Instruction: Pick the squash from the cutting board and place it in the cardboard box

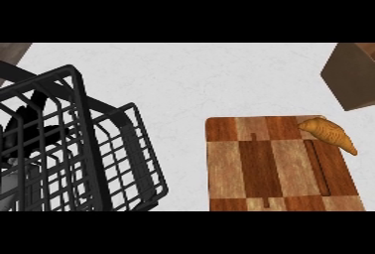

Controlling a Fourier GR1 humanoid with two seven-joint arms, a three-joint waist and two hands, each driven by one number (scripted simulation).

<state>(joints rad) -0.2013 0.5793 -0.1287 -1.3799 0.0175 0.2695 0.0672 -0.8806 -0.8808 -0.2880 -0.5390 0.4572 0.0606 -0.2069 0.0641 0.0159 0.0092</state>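
Head view: seen through the bars of a black wire basket point(110, 149) at the left, a dark hand point(33, 136) with a grey forearm below it shows only in pieces; since it sits at the left it is likely the left hand, but I cannot tell whether its fingers are spread or curled. The right hand does not show at all. The basket stands tilted on the pale counter point(198, 79), filling the left side from top to bottom. To its right, apart from it, lies a cutting board point(278, 168) of light and dark wooden squares. The squash point(330, 133), orange and tapering to a point, lies on the board's upper right corner, its thin end reaching past the right edge. Above it, at the upper right edge, a corner of the brown cardboard box point(355, 74) shows, not touching the squash.
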